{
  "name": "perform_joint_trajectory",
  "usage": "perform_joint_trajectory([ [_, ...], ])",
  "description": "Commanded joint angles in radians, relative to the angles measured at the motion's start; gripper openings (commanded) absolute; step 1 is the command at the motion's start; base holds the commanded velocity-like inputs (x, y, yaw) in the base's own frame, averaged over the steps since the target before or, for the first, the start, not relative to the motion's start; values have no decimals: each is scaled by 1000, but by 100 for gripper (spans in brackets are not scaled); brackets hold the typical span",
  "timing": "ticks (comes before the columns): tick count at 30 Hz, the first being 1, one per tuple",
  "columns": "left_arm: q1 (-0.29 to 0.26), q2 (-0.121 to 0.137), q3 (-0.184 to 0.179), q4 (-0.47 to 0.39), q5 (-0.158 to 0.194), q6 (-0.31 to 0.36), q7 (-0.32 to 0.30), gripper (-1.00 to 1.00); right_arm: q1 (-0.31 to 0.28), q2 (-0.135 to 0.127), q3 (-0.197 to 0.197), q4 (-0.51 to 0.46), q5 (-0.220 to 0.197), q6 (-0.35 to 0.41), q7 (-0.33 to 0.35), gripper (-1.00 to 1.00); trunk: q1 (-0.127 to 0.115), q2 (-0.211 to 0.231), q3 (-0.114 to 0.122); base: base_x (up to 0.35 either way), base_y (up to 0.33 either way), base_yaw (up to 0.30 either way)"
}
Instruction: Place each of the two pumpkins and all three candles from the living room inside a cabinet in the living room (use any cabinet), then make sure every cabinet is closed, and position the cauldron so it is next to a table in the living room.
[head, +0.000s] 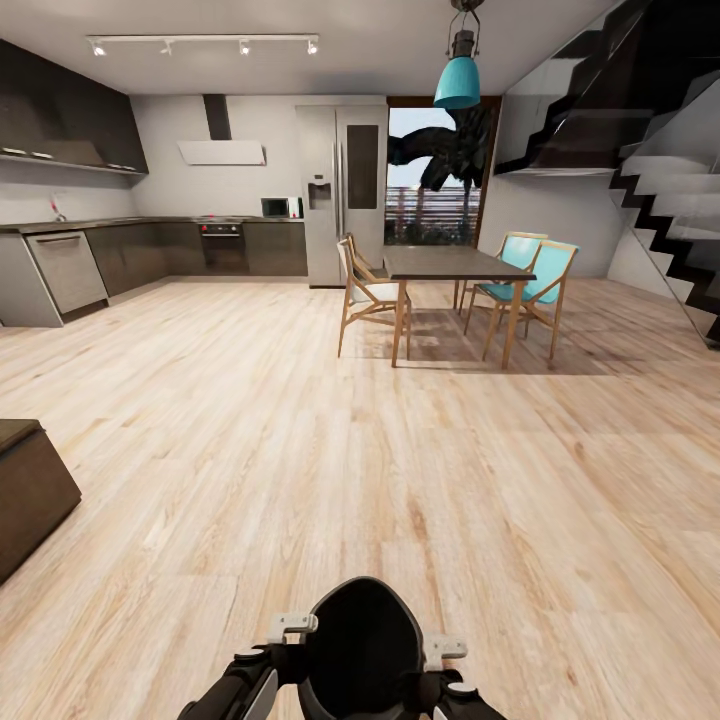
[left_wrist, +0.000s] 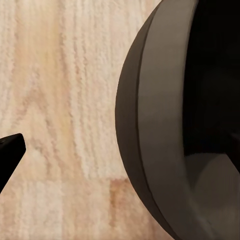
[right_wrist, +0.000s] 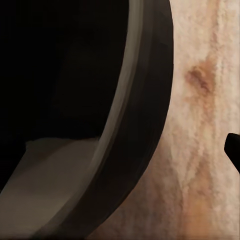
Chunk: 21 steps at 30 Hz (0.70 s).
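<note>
The cauldron, black and round, sits between my two forearms at the bottom of the head view. Its dark rim and hollow inside show over the wood floor in the left wrist view and the right wrist view. My left gripper and right gripper are at its two sides. One black fingertip stands outside the wall with bare floor between, and likewise a fingertip on the right; the other fingers are lost against the dark inside. Pumpkins and candles are out of view.
A dark dining table with wooden chairs stands ahead right. Kitchen counters and a fridge line the far wall, with stairs at right. A low dark-brown unit's corner juts in at left; whether it is the cabinet is unclear.
</note>
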Motion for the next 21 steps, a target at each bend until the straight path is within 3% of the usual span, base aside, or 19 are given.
perform_joint_trajectory([
  [1,0,1,-7,-2,9,5,8,100,0,0,7,0,-5,5,-7,100,0,-1,-5,0,0,0],
  [4,0,1,-7,-2,9,5,8,100,0,0,7,1,-5,3,-7,100,2,-1,-16,0,0,0],
  [21,0,1,-7,-2,9,5,8,100,0,0,7,2,-5,2,-7,100,2,-1,-16,0,0,0],
])
